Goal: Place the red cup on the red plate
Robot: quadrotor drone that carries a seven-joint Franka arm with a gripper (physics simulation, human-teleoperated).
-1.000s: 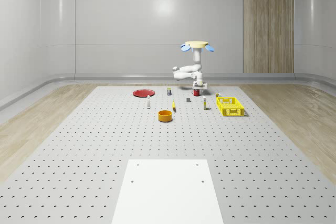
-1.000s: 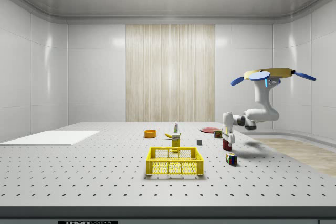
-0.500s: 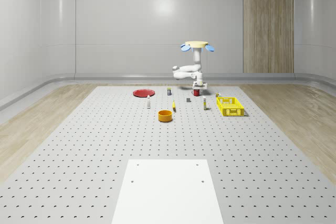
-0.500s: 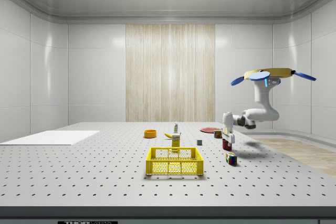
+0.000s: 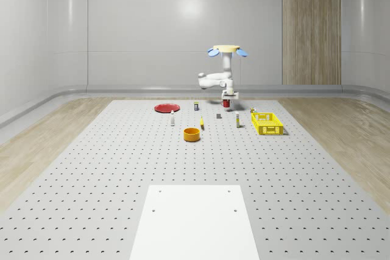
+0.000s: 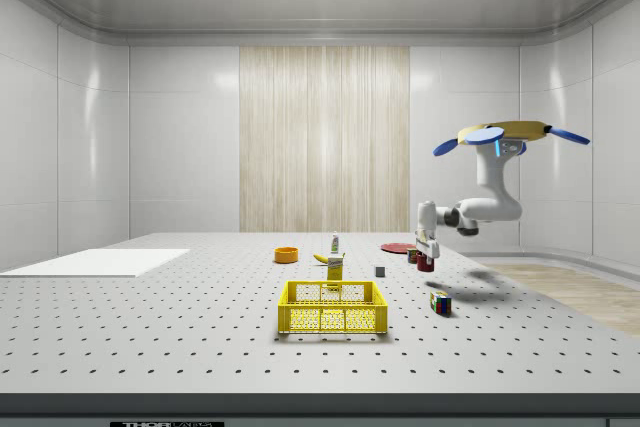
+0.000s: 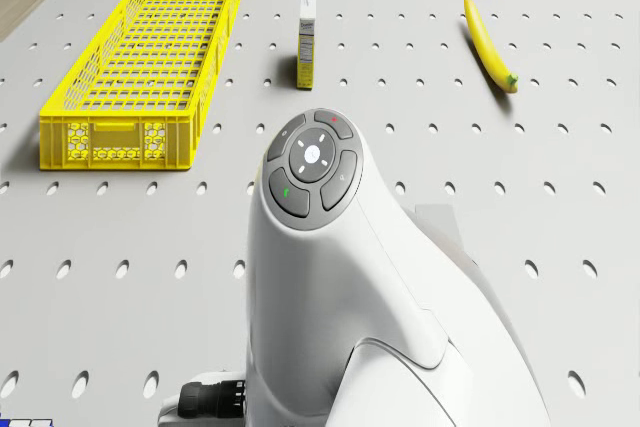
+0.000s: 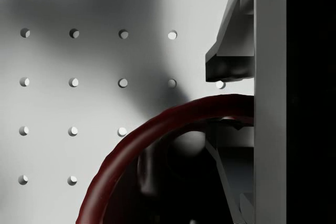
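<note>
Risen since a second ago: drone [image 5: 225,49] and arm higher, red cup [image 5: 226,103] lifted off the perforated floor [image 5: 122,168] and now hanging in the air under the end effector [image 5: 227,98]. Clamped on the cup's rim, one finger [image 8: 231,51] outside the wall and one inside, seen in the wrist view. Hovers above the floor near the small block [image 5: 219,115], well apart from the red plate [image 5: 165,108], which lies toward the whole-scene view's left. Carry step just begun, by the look of it. Next, probably: travel across to the plate, cup kept upright, then a lowering onto its middle before letting go. Small carton [image 7: 307,45] beside the yellow crate [image 7: 140,67] bears print, too fine to read; "THORLABS" legible on the front edge in the side view.
</note>
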